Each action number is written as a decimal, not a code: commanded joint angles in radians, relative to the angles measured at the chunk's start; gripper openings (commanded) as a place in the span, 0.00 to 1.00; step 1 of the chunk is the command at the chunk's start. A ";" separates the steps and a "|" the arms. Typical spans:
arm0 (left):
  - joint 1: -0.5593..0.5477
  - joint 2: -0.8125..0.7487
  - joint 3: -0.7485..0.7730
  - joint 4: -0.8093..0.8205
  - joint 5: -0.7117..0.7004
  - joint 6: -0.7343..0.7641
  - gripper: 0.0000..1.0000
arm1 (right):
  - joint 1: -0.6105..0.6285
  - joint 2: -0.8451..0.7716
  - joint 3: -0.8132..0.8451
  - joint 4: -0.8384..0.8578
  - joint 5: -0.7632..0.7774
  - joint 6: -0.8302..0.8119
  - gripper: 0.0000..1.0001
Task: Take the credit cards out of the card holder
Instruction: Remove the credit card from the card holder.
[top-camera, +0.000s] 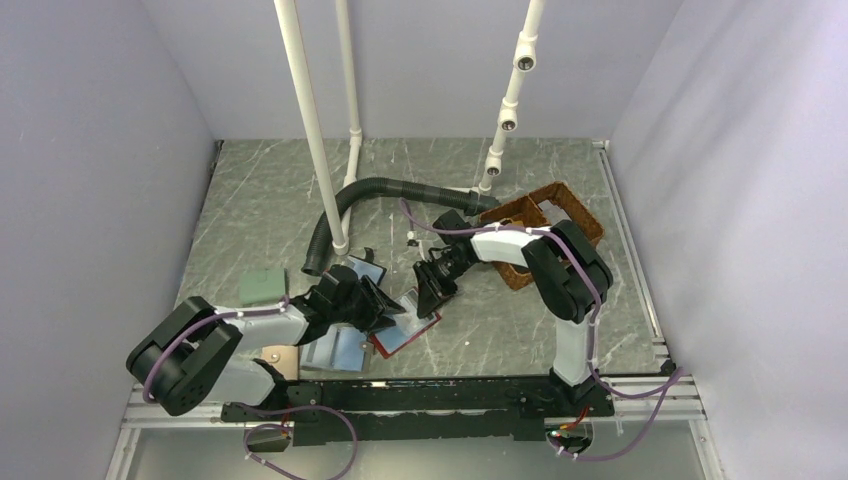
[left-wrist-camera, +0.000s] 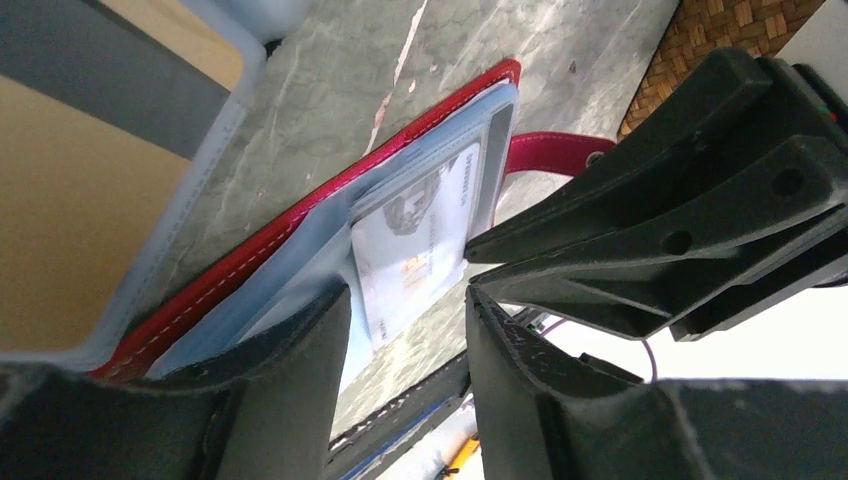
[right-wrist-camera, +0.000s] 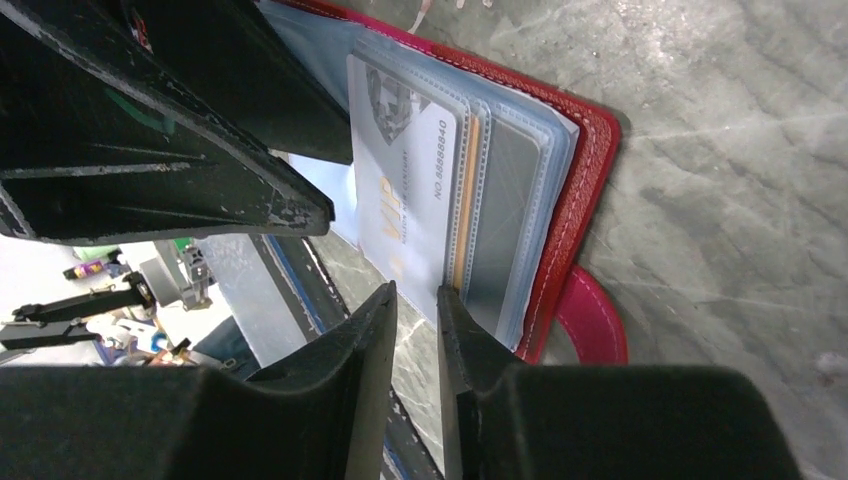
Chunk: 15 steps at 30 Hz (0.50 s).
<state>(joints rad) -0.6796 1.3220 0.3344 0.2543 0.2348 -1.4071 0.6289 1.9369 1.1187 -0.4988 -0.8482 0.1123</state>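
Note:
The red card holder (top-camera: 405, 338) lies open on the marble table, its clear sleeves showing (left-wrist-camera: 300, 215) (right-wrist-camera: 590, 150). A silver-grey credit card (left-wrist-camera: 415, 250) (right-wrist-camera: 410, 190) sticks partly out of the front sleeve; more cards sit behind it in their sleeves. My left gripper (top-camera: 385, 310) (left-wrist-camera: 408, 295) is open, one finger lying on the sleeve at the holder's edge. My right gripper (top-camera: 432, 295) (right-wrist-camera: 416, 290) faces it, jaws a narrow gap apart around the protruding card's corner, with table showing between them. The red pull tab (right-wrist-camera: 595, 320) lies beside the holder.
A wicker basket (top-camera: 545, 225) sits behind the right arm. A black corrugated hose (top-camera: 350, 200) and white pipes (top-camera: 310, 120) stand at the back. A grey-green wallet (top-camera: 263, 287) and a blue-and-tan case (top-camera: 335, 345) (left-wrist-camera: 80, 200) lie by the left arm.

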 joint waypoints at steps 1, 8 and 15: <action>-0.006 0.046 0.005 -0.027 -0.003 -0.033 0.52 | 0.044 0.037 0.037 0.013 -0.002 0.022 0.22; -0.006 0.069 -0.014 0.059 -0.013 -0.067 0.48 | 0.049 0.077 0.052 -0.006 0.010 0.030 0.17; -0.006 0.130 0.008 0.107 -0.004 -0.041 0.11 | 0.051 0.085 0.051 -0.006 -0.023 0.039 0.15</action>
<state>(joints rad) -0.6746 1.3918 0.3305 0.2874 0.2504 -1.4582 0.6418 1.9808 1.1576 -0.5476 -0.8494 0.1406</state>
